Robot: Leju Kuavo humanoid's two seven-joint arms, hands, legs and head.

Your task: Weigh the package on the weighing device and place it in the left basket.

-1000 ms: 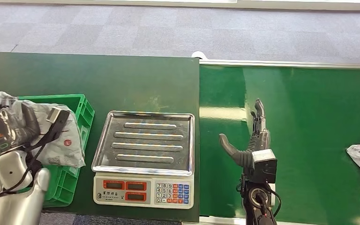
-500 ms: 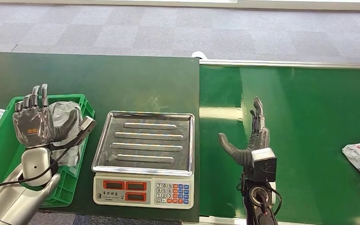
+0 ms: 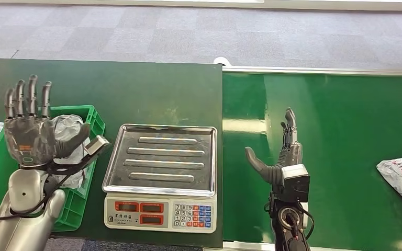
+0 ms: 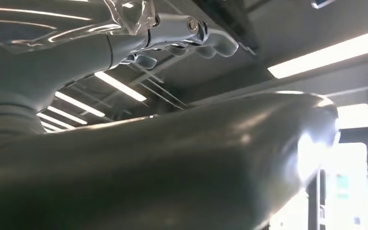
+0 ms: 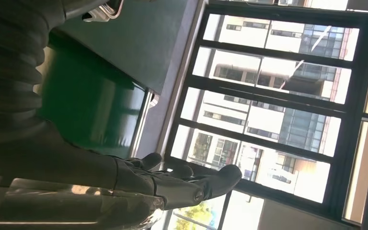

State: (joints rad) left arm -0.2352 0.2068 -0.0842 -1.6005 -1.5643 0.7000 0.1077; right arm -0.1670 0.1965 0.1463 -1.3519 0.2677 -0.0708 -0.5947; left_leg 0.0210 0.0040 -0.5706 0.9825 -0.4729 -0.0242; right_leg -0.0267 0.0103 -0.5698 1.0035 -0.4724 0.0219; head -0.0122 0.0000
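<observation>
The package (image 3: 68, 130), a crumpled grey poly mailer, lies in the basket (image 3: 91, 117) just behind the raised left hand (image 3: 31, 138), whose fingers are spread and hold nothing. It looks light, soft and slippery, best taken by pinching a bunched fold. Right of the scale (image 3: 159, 175), the right hand (image 3: 280, 157) hovers with fingers apart, empty.

Both hands (image 3: 31, 138) (image 3: 285, 151) empty, fingers spread

Silver arms, black cables, dark grey hand (image 3: 30, 137) with orange marking.
</observation>
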